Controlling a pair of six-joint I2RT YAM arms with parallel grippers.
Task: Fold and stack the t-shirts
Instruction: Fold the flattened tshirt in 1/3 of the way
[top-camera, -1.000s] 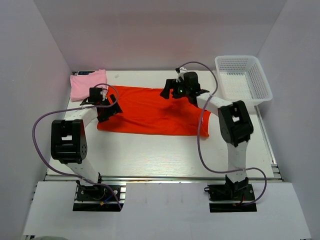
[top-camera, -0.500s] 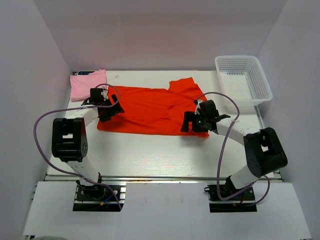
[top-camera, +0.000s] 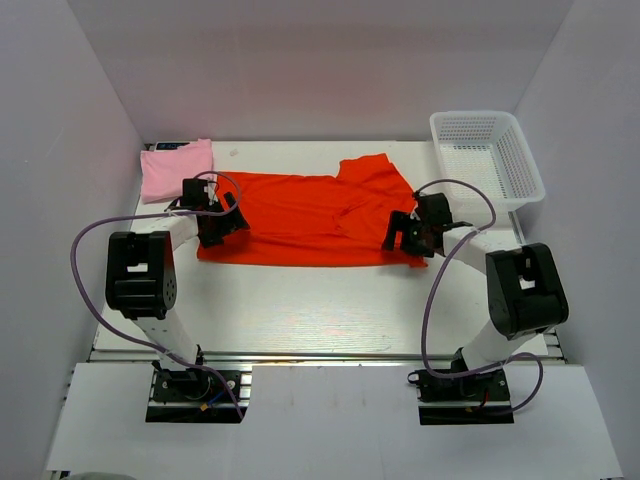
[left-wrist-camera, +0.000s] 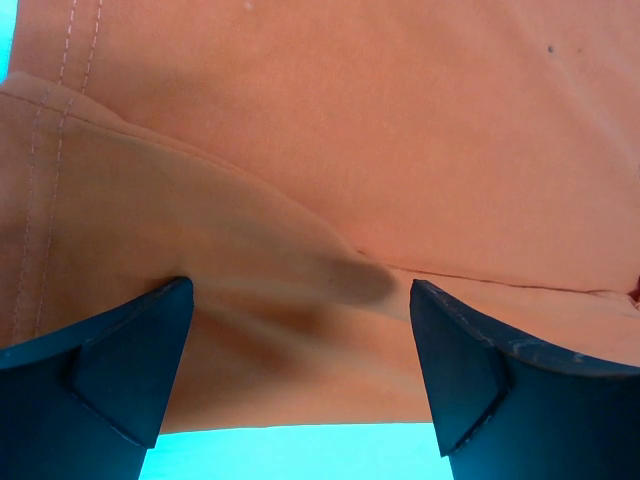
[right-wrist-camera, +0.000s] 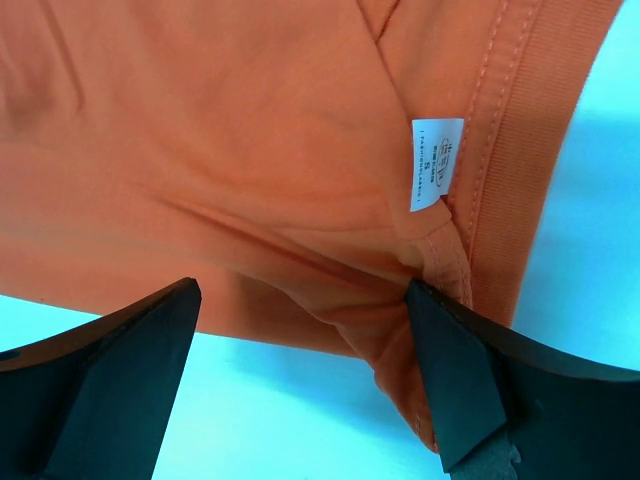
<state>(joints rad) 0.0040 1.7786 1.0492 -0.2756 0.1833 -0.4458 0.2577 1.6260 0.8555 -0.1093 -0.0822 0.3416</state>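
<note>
locate the white rectangular table top (top-camera: 320, 305), closed in by pale walls at the left, far and right edges. note the widest bare band along the near side, between the arm bases and the cloth.

find the bright orange-red short-sleeved cloth t-shirt (top-camera: 300, 215) spread flat across mid-table, long axis left to right, one sleeve reaching toward the far edge. near edge of the cloth roughly straight and parallel to the table front.

find the white plastic mesh basket (top-camera: 487, 155) at the far right corner, apart from the orange-red t-shirt, with a strip of bare table between.

find the pale pink folded rectangular cloth t-shirt (top-camera: 176, 168) at the far left corner, close to the left wall and near the orange-red t-shirt's left end, not touching it.

left gripper (top-camera: 215, 222) over the left end of the orange-red t-shirt, jaws spread wide and holding nothing. in the left wrist view (left-wrist-camera: 300, 300), a raised fold of cloth between the fingers, stitched hem at upper left, bare table just below.

right gripper (top-camera: 405, 234) over the right near corner of the same t-shirt, released, jaws wide, nothing grasped. in the right wrist view (right-wrist-camera: 300, 295), a wrinkle of cloth between the fingers, ribbed neck band to the right, bare table below and beyond.

small white printed label (right-wrist-camera: 437, 165) inside the neck band, lying flat on the cloth.
</note>
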